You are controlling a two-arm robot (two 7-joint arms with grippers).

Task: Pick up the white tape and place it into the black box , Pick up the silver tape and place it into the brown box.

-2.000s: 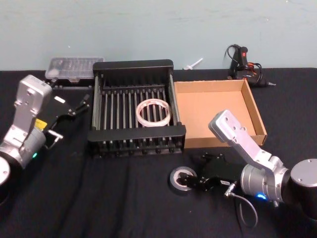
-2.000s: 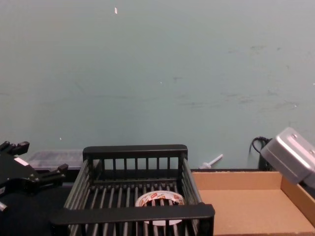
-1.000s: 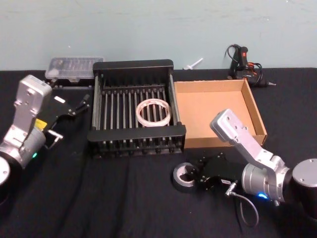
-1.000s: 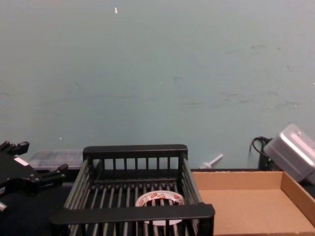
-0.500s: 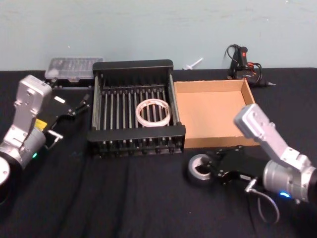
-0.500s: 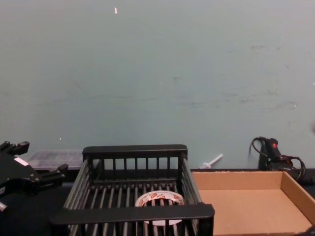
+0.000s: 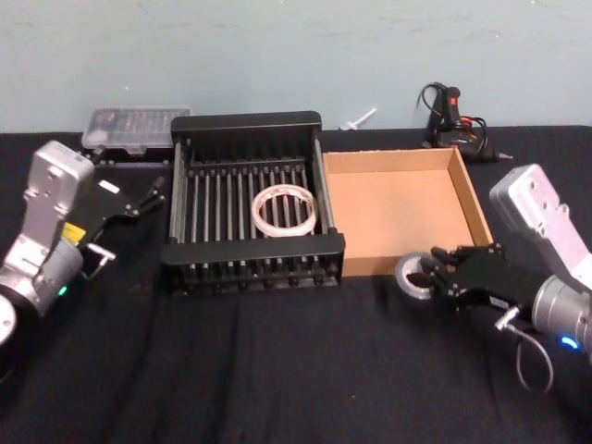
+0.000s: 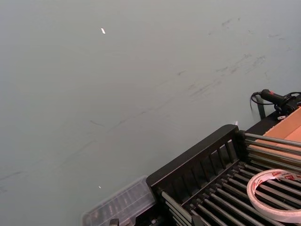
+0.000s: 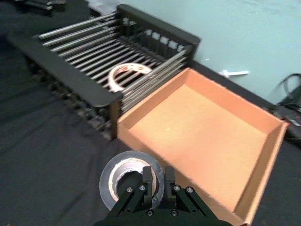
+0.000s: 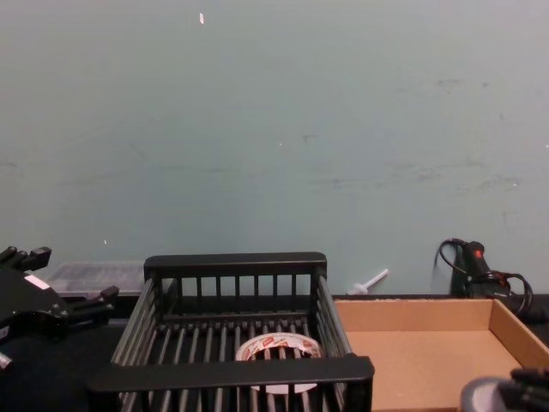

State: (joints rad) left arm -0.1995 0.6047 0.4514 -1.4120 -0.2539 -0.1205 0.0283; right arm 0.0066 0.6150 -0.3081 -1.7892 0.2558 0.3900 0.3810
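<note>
We have the right gripper (image 7: 435, 280) clamped on the silver tape (image 7: 413, 277), carried just outside the near wall of the brown box (image 7: 474, 199), which lies ahead and to its right.

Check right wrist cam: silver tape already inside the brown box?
No. The silver tape is held by the right gripper outside the near wall of the brown box, above the black cloth.

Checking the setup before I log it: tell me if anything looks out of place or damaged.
Nothing stands out. The white tape lies flat in the black crate, the cardboard tray sits square beside it, and the right hand holds the silver tape at the tray's near edge.
</note>
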